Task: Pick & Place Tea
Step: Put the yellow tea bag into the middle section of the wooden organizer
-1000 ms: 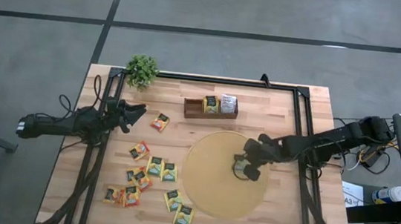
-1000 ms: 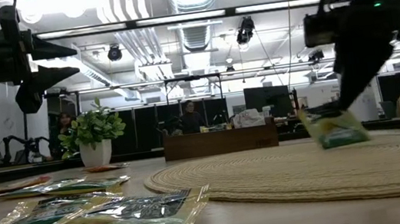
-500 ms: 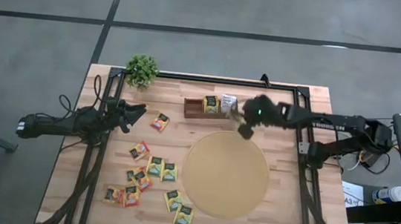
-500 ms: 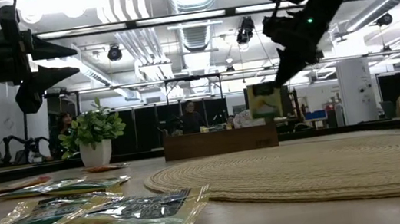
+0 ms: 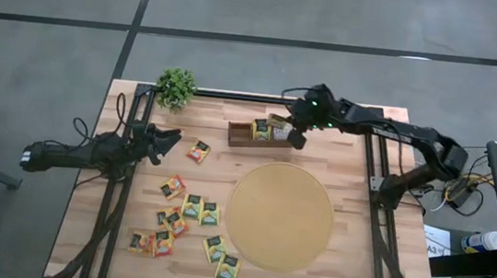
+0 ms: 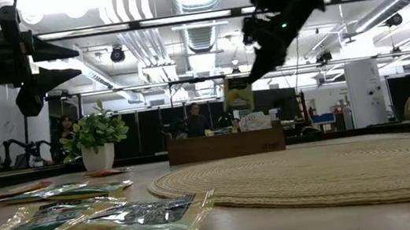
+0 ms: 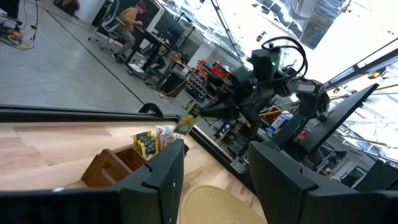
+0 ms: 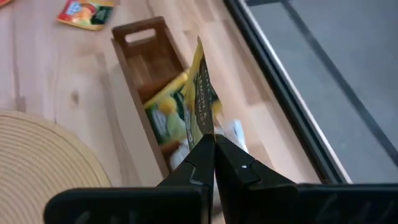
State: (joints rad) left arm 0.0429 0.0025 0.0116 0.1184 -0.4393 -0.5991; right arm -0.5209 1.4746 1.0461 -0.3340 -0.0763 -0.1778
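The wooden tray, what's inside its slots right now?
The wooden tray holds a yellow-green sachet in its middle slot and a white one beyond it. The right gripper, holding another sachet, covers part of them.

Right fingers pinched shut (left arm seemingly idle).

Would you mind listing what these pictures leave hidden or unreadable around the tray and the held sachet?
- Tray: in the high view the right gripper covers its right end; that slot's contents are hidden.
- Held sachet: seen at a slant in the right wrist view and too small in the low view; its label is unreadable.
- White sachet: mostly hidden behind the fingers in the right wrist view.
- Left gripper: its fingertips hide part of the tray in the left wrist view.
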